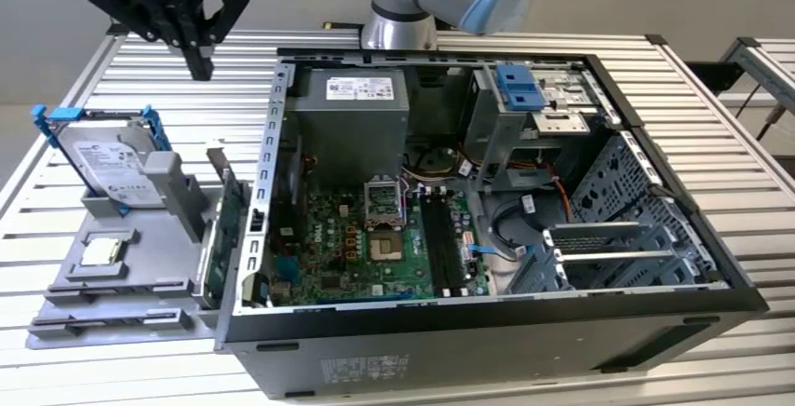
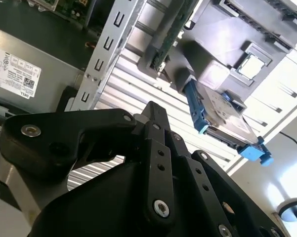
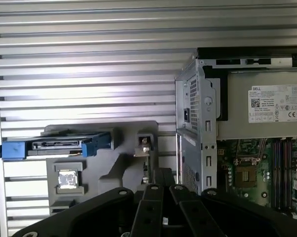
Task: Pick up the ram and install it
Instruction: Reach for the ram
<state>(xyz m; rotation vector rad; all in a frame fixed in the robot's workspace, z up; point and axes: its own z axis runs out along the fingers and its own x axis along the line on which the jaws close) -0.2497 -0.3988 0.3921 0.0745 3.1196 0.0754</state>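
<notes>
While the gripper point(image 1: 199, 71) hangs in the upper left of the exterior view, fingers closed on nothing, the ram point(image 1: 231, 229) stands on edge left of centre, in the grey tray point(image 1: 137, 238) beside the computer case point(image 1: 497, 350).

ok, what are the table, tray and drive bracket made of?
Table: likely bare aluminium, going by the silver ribbed slats with a dull sheen.
Tray: probably plastic; it is matte grey with moulded pockets.
Drive bracket: apparently plastic, bright blue and smooth.
</notes>
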